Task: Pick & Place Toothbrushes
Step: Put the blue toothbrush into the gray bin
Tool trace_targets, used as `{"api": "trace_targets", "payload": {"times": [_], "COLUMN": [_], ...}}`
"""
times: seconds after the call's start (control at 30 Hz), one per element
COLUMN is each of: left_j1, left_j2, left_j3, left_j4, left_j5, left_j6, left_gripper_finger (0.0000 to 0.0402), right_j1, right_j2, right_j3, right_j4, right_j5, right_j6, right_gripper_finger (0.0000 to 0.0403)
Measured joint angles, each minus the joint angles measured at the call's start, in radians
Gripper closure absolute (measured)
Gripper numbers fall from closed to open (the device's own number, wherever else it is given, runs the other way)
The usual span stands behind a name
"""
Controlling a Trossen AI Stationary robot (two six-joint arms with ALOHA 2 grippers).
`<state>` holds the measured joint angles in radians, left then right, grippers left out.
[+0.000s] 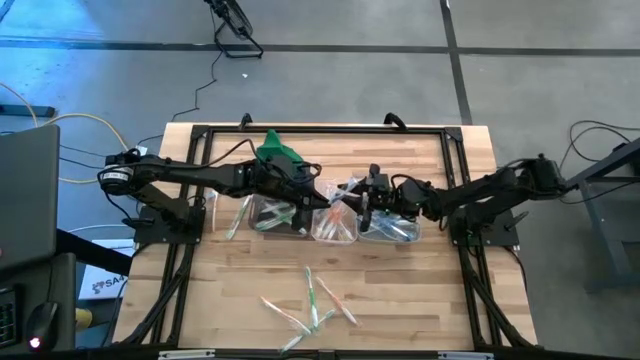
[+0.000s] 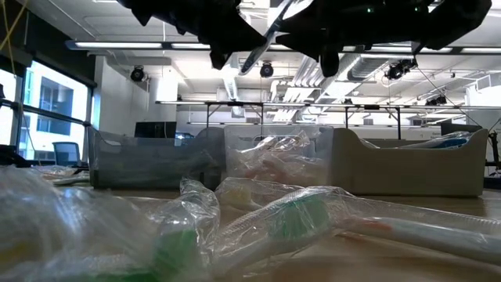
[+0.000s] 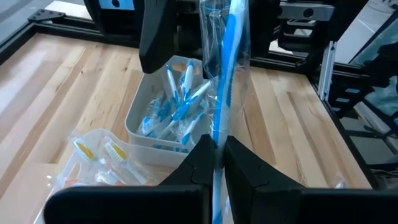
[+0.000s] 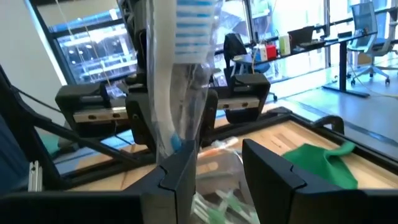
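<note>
bare wood (image 1: 420,290) right of loose toothbrushes (image 1: 315,303), three tubs (image 1: 335,225) crowding centre

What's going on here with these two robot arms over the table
Both arms meet above three clear tubs on the wooden table. The left gripper is shut on a wrapped blue toothbrush, with the right gripper part open beside it. More wrapped toothbrushes lie loose near the table's front edge.

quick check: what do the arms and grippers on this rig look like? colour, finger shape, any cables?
Both arms are dark, near black, built of jointed segments. The left gripper has two blocky black fingers with flat inner faces; the right gripper looks the same. Thin dark cables loop along the links, and the left arm has a lighter patch near its base.
</note>
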<state>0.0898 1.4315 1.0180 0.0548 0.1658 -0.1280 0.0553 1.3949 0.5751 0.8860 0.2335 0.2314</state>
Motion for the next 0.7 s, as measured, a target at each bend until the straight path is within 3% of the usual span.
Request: {"api": "trace_targets", "payload": {"times": [0.2,0.53,0.7], "left_j1": [0.001,0.002,0.002], "left_j2": [0.001,0.001,0.001], "left_j3": [0.000,0.000,0.000], "left_j4": [-0.005,-0.005,-0.004], "left_j5": [-0.007,-0.015,-0.014], "left_j6": [0.000,-0.002,-0.001], "left_gripper_finger": [0.0390,0.0390,0.0390], "right_j1": [0.003,0.057,0.067], "right_j2": [-0.053,-0.248,-0.266], "right_j3": [0.000,0.000,0.000], "right_j4": [-0.109,-0.436,-0.444], "right_j5": [-0.005,-0.031,-0.083], "right_j6": [-0.011,-0.026,-0.023], "right_gripper_finger": [0.0279,0.0278,0.0278]}}
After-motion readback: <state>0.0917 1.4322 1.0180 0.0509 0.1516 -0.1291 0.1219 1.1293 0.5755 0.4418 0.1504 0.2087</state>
